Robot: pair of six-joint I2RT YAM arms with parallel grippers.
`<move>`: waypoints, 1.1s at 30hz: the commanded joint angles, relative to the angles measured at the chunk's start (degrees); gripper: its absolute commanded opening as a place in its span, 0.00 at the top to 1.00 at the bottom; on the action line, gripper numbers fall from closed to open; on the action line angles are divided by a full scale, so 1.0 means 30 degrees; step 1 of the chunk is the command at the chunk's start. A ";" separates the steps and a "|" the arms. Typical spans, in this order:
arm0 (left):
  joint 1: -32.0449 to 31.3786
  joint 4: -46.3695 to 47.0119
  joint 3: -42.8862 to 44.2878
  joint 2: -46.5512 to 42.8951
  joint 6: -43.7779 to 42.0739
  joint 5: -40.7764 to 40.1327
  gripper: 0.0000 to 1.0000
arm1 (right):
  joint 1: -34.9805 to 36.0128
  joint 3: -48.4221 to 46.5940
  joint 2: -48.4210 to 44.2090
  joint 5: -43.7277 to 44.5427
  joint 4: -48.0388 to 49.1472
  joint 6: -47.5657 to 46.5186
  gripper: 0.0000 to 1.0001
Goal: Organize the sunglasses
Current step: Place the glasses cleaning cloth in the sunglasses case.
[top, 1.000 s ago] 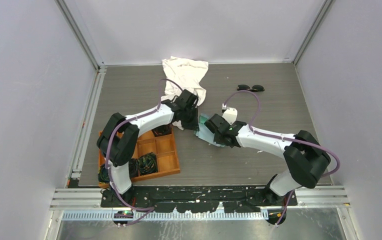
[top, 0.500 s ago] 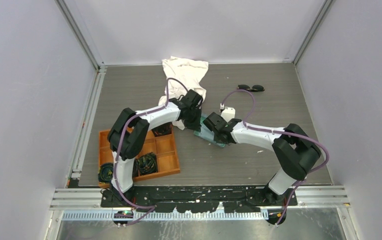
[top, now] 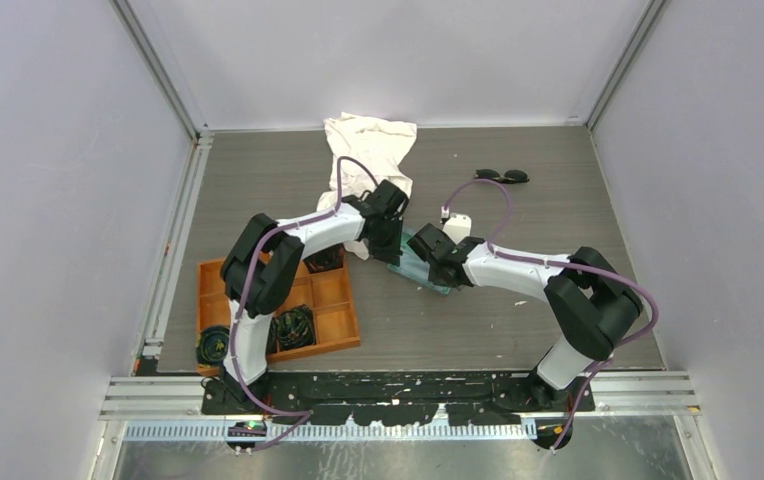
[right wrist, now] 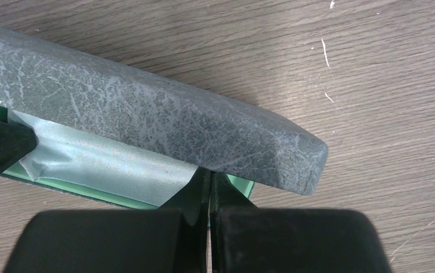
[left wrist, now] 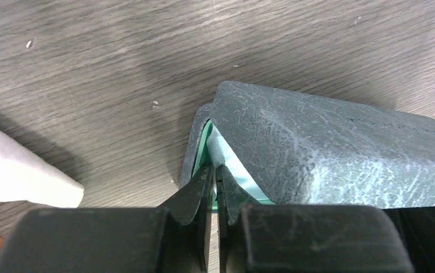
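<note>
Sunglasses: the sunglasses [top: 501, 176] lie folded on the table [top: 428, 330], in its far right part; they are well apart from both grippers and nothing touches them
Glasses case: the glasses case [top: 438, 284] lies in the middle of the table, between the two wrists; its grey-blue lid [right wrist: 147, 116] is partly lifted, and the mint-green lining [right wrist: 107, 165] shows under it
Left gripper: the left gripper [left wrist: 214, 170] is at one short end of the case; its fingers are almost together, with only a thin slit between them; they reach over the edge of the case where the lining shows
Right gripper: the right gripper [right wrist: 209, 175] is at the long side of the case, just under the lid; its fingers are pressed together, with the tips inside the case, at the pale cloth under the lid; it seems to press on this cloth
White cloth: the white cloth [top: 370, 150] lies crumpled at the far edge of the table, just behind the left wrist; one corner of it shows in the left wrist view
Tray: the orange tray [top: 333, 300] with compartments stands at the near left; black coiled bundles [top: 295, 325] lie in it
</note>
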State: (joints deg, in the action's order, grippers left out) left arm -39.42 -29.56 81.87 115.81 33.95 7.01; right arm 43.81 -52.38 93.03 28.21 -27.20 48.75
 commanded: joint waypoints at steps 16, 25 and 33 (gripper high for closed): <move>-0.0305 -0.1393 -0.0055 -0.2673 -0.0330 -0.1513 0.73 | -0.0072 0.0871 -0.2787 0.0189 -0.0504 0.0391 0.65; -0.0323 -0.1051 -0.0842 -0.3307 -0.0190 -0.1825 0.58 | -0.0047 0.1076 -0.4677 0.0129 -0.0711 0.0529 0.65; -0.0293 -0.1048 -0.0170 -0.1870 -0.0909 -0.1103 0.32 | -0.0054 0.1564 -0.5557 0.0660 -0.1129 0.0647 0.67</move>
State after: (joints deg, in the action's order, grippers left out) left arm -40.23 -33.28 79.79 108.62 32.67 3.07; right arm 43.75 -48.49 78.89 27.49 -29.41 49.67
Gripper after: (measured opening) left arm 0.673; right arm 0.333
